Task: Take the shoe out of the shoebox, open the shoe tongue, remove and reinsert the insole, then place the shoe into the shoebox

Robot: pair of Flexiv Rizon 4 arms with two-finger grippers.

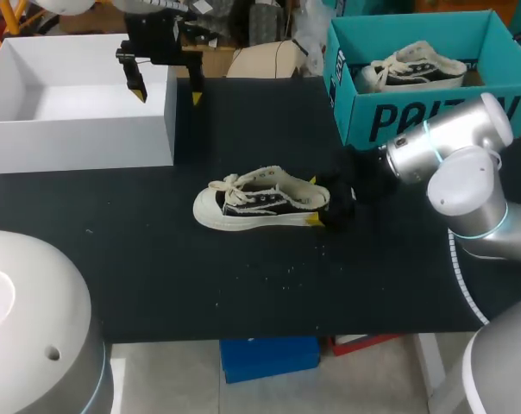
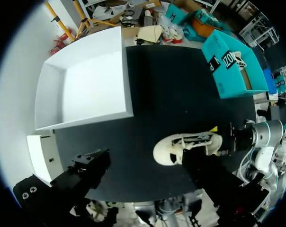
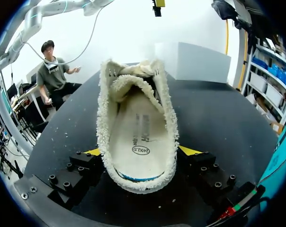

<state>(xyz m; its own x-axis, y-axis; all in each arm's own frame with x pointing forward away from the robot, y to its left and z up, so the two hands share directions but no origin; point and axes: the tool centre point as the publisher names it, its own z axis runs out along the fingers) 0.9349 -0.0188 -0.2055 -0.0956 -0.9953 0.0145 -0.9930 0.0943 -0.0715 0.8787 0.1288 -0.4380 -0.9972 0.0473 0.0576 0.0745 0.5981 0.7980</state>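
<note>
Gripping the shoe (image 1: 252, 203) heel from 3 o'clock, right end effector (image 1: 312, 200) anchors it for insole work — left end effector (image 1: 168, 95) spread wide, empty.

The shoe (image 1: 260, 200) has black cloth sides, a frayed, fuzzy cream rim and a smooth rubbery toe. Its insole (image 3: 140, 137) looks matt and soft. Under the shoe the table (image 1: 243, 293) is matt black. The shoebox (image 1: 398, 121) beyond the shoe is matt teal cardboard.
</note>
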